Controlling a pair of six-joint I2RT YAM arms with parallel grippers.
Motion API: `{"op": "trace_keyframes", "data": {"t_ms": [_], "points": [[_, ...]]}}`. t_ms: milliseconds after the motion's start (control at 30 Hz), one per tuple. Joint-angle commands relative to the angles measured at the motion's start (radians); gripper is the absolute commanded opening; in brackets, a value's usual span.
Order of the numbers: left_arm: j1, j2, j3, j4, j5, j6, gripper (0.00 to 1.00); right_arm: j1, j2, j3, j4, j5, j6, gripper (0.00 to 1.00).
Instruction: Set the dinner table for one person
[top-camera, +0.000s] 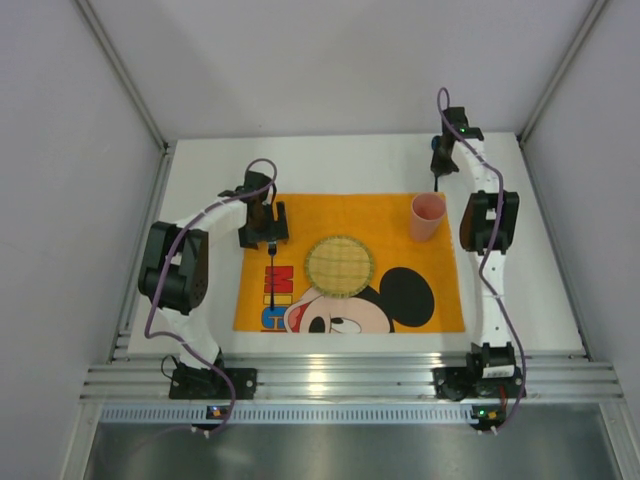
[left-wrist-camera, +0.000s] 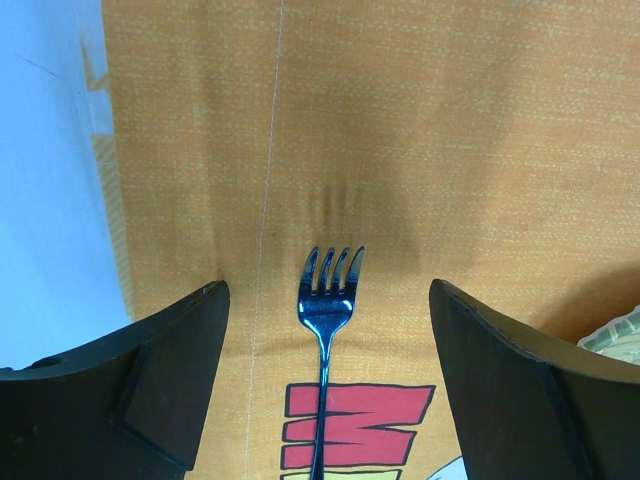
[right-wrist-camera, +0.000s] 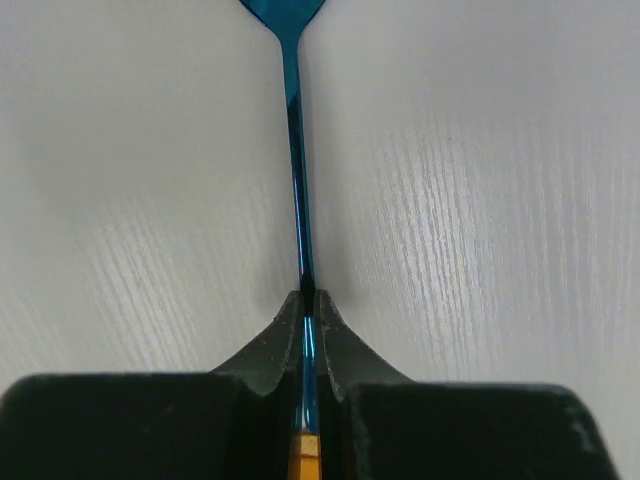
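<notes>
Right gripper (right-wrist-camera: 307, 300): the jaws are pressing together and pinching the thin handle of a utensil (right-wrist-camera: 297, 160) around its middle.
Utensil: glossy blue metal with a narrow straight shaft. It is widening at the far tip, which is running out of frame, so I cannot tell whether it is a spoon or a knife.
Reason for hold: in my judgement, pinching the middle of the handle is keeping the working end free so the piece can be laid down straight.
Lift status: I cannot tell whether it is touching the surface.
Left gripper (left-wrist-camera: 327, 283): the jaws are standing spread wide and holding nothing. They are straddling the fork (left-wrist-camera: 323, 360), apart from it on both sides.
Fork: the same blue polished metal, with four tines. It is lying flat with the tines pointing away from the arm bases and the handle crossing red block lettering.
Reason for position: lying just left of the round woven mat (top-camera: 340, 265), it is reading as already set.
Placemat (left-wrist-camera: 450, 150): orange cloth with a fine weave, creasing faintly, printed with a cartoon mouse.
Round woven mat: a pale straw-coloured disc, sitting mid-placemat.
Cup (top-camera: 428, 216): pink and tapered, standing upright at the placemat's far right corner.
Dinner table (right-wrist-camera: 480, 200): matte white with faint grain, lying under everything. The right gripper is working over its bare far right part, beyond the placemat.
</notes>
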Motion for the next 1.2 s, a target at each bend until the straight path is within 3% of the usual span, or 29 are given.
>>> {"op": "trace_keyframes", "data": {"t_ms": [0,200,533,933,1167], "points": [[0.006,0.009,0.046,-0.014,0.010,0.029,0.86,0.007,0.062,-0.049,-0.145,0.123,-0.028,0.00],[0.006,0.012,0.057,-0.026,0.010,0.044,0.85,0.008,0.047,-0.035,-0.159,0.160,-0.030,0.00],[0.006,-0.012,0.037,-0.013,0.039,0.038,0.86,-0.072,-0.117,-0.019,-0.105,0.164,-0.002,0.00],[0.003,-0.058,-0.011,0.032,0.088,0.001,0.85,-0.156,-0.421,-0.441,-0.059,0.171,-0.028,0.00],[-0.005,-0.103,-0.077,0.084,0.114,-0.022,0.84,-0.151,-0.743,-0.839,-0.017,0.060,0.053,0.00]]}}
